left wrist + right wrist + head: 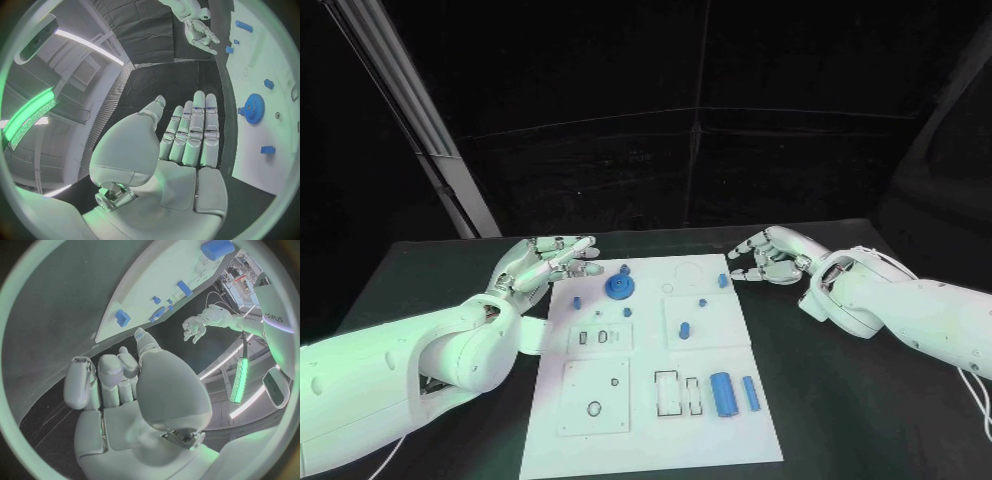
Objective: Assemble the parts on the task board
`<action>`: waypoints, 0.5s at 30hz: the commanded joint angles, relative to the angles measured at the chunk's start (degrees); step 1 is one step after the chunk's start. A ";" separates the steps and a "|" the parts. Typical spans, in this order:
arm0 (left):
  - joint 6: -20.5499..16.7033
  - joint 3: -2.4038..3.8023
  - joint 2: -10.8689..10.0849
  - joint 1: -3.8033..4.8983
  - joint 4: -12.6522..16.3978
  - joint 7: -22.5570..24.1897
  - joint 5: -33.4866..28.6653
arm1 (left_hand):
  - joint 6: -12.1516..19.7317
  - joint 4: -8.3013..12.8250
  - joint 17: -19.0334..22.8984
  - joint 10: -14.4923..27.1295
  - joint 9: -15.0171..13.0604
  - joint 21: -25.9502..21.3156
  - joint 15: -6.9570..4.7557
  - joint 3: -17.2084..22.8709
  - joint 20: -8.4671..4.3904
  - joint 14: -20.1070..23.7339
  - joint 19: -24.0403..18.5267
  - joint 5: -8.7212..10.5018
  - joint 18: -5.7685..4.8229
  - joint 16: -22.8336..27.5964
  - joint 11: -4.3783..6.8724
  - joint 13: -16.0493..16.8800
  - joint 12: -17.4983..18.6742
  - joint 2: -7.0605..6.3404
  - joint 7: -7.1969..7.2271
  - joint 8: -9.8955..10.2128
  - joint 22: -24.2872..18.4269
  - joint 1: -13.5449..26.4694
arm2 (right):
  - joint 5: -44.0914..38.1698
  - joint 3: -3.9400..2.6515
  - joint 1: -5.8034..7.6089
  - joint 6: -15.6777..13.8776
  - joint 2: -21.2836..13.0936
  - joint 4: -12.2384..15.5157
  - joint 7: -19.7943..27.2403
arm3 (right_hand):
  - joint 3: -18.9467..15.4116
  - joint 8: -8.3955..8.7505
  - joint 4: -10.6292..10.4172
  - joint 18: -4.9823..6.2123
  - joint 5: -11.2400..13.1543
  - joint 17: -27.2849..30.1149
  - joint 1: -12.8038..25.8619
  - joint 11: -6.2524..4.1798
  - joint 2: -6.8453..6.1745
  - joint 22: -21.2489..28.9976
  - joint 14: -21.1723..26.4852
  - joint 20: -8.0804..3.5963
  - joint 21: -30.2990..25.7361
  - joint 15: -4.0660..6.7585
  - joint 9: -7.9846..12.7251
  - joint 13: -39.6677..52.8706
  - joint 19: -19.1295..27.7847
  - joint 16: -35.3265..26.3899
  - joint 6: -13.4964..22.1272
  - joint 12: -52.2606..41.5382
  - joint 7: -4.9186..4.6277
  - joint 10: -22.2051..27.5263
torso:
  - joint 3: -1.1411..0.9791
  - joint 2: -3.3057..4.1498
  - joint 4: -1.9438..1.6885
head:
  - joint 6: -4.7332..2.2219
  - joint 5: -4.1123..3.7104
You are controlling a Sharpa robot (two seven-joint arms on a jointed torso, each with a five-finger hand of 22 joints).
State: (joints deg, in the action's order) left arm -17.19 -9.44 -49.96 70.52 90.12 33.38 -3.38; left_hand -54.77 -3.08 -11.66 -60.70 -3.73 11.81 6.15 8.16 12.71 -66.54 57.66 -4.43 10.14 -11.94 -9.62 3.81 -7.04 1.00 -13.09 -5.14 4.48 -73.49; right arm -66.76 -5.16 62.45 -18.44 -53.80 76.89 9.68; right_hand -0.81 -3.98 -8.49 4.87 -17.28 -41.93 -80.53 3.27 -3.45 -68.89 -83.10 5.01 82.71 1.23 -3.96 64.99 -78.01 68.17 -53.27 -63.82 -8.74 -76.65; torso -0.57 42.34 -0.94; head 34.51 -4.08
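The white task board lies in the middle of the table. A blue gear stands near its far left, with small blue parts around it. A thick blue cylinder and a slim blue bar lie near the front right. My left hand hovers at the board's far left corner, fingers nearly straight and close together, holding nothing. My right hand hovers at the far right corner by a small blue part. Its fingers are loosely bent and hold nothing.
Black table surrounds the board on all sides. A pale slanted post stands behind the table at the left. The left wrist view shows the gear beside the palm, and the right hand beyond it.
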 commanded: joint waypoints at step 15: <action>0.73 0.01 0.33 -0.13 -0.44 0.39 0.24 | 0.31 0.36 -0.05 0.24 0.01 -0.25 0.21 0.06 0.01 0.05 0.36 0.23 0.34 0.17 -0.05 -0.06 0.39 0.38 -0.17 0.29 -0.09 0.36 | 0.42 -0.03 -1.55 0.32 2.98 -3.55 0.30 | -0.42 0.40 0.19 -0.49 1.02 0.18 -0.09 0.22 -0.14 0.27 0.15 0.18 -0.43 -0.13 0.17 -0.30 0.43 -0.31 1.45 0.55 -0.13 0.33 | 0.40 0.11 -0.20 | 0.42 -0.54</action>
State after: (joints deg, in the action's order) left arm -17.16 -9.47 -49.72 70.35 89.66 33.38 -3.38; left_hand -54.77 -3.08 -11.65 -60.70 -3.73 11.81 6.15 8.16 12.71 -66.54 57.66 -4.43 10.14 -11.94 -9.62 3.81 -7.05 1.00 -13.08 -5.15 4.48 -73.49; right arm -66.48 -5.16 60.83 -18.23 -50.96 73.54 9.83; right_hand -0.97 -3.77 -8.34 4.87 -16.46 -41.73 -80.53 3.49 -3.45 -68.64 -83.11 5.21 82.49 1.23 -3.84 64.67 -77.81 68.17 -52.37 -63.38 -8.86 -76.44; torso -0.23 42.43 -1.15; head 34.83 -4.58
